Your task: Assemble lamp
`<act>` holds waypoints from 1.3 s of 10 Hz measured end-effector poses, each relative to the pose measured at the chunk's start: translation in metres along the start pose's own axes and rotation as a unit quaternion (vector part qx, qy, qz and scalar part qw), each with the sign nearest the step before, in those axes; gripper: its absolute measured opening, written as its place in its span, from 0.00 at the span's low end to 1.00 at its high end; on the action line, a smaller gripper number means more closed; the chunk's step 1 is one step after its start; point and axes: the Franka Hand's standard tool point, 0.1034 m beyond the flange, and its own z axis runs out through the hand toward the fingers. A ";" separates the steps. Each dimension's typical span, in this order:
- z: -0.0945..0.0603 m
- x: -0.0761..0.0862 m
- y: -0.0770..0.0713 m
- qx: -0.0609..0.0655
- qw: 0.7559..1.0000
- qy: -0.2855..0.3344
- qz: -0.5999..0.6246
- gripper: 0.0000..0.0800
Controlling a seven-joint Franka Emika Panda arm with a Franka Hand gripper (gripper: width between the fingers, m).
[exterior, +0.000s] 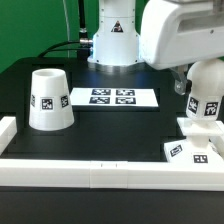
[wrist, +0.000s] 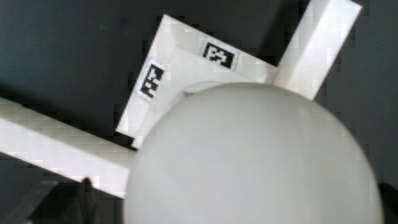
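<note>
At the exterior view's right, gripper (exterior: pixel 196 88) is at the bulb (exterior: pixel 205 104) directly over the base (exterior: pixel 193 148); the shade (exterior: pixel 49 100) stands well apart. Bulb-fitting step, likely. Whether the bulb is gripped, cannot tell. Next calls for making sure of the grip and turning the bulb in the base's socket.

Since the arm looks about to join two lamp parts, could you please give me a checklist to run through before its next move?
1. Grip on the rounded white plastic bulb: cannot tell. The gripper is at it, but whether its fingers are closed on it is not clear.
2. Bulb lined up over the low blocky white plastic base: ok in the exterior view.
3. Bulb seated in the base: cannot tell.
4. Base lying flat by the corner of the white border rails: ok.
5. White plastic truncated-cone shade standing apart from the gripper, at the exterior view's left: ok.
</note>
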 end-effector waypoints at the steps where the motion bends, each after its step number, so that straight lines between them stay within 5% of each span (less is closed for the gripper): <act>1: -0.001 -0.001 0.002 0.000 1.000 -0.001 0.001 0.87; 2: -0.001 -0.002 0.000 0.000 1.000 -0.001 0.001 0.87; 3: -0.001 -0.003 -0.002 0.001 1.000 -0.002 0.000 0.71; 8: -0.001 -0.002 -0.004 0.000 1.000 0.000 0.010 0.72; 13: 0.000 -0.003 0.002 0.033 0.962 0.068 0.263 0.72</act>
